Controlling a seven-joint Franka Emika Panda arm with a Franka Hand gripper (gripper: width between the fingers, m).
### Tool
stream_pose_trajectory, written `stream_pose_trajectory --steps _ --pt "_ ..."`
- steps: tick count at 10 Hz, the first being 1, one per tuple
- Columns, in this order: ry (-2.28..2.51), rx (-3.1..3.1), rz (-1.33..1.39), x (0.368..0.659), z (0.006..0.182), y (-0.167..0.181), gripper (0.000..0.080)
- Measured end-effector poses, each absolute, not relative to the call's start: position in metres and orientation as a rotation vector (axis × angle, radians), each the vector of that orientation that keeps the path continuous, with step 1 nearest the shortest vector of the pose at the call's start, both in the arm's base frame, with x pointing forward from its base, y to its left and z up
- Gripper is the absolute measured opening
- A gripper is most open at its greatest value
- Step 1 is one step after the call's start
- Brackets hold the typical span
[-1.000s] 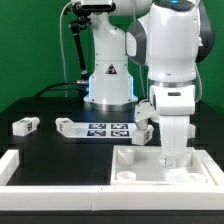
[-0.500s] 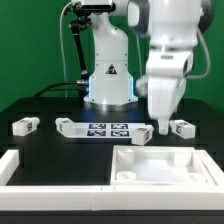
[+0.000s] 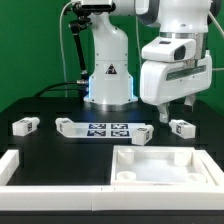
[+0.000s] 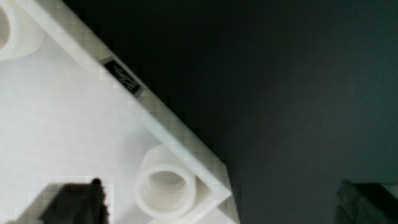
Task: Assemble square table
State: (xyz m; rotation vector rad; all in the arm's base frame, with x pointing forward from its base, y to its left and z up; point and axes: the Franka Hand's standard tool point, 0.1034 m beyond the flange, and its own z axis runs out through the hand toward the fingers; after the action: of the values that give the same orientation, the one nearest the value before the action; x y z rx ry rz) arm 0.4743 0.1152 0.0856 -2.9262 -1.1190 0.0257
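White plastic on a black worktop [image 3: 50, 145], and the claw [image 3: 175, 112] hangs high above it, fingers spread wide with nothing between them. The table top [image 3: 150, 183] lies rim-up at the exterior view's lower right, close to the rails [image 3: 60, 200], and the wrist view looks down on one of its corners. Here's the danger as I read it: the leg blocks [image 3: 25, 126] look small and light, so a descent slightly off line could clip one with a finger and tip or skid it. A leg brought in crooked to a socket [image 4: 166, 187] could jam, or shove the top out of place. Now the count. One table top and four leg blocks by my reckoning, none fitted yet. One block sits far out at the exterior view's left and a second block [image 3: 182, 129] lies below the claw. A third [image 3: 67, 125] and fourth block [image 3: 142, 133] sit at either end of the marker board [image 3: 105, 129]. Two round sockets show in the wrist view.
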Motion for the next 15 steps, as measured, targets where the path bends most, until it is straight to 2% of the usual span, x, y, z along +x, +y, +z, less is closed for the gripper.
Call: stream_pose_trajectory --steps 1,3,5,7,9,11,14,15 --pt "-0.951 -2.985 0.026 0.474 0.086 0.118 0.0649" --pt "-0.739 -3.046 0.042 0.456 0.085 0.149 0.0649" --pt "-0.798 -3.044 0.045 0.426 0.075 0.188 0.0649" --pt "-0.818 -3.037 0.069 0.427 0.075 0.185 0.0649" --pt "-0.809 -3.067 0.287 0.420 0.073 0.187 0.0649" --pt "-0.820 -3.072 0.583 0.395 0.055 0.199 0.0649" --pt "-0.844 -3.020 0.919 0.389 0.049 0.174 0.0649" --pt "-0.847 -2.999 1.023 0.388 0.049 0.176 0.0649"
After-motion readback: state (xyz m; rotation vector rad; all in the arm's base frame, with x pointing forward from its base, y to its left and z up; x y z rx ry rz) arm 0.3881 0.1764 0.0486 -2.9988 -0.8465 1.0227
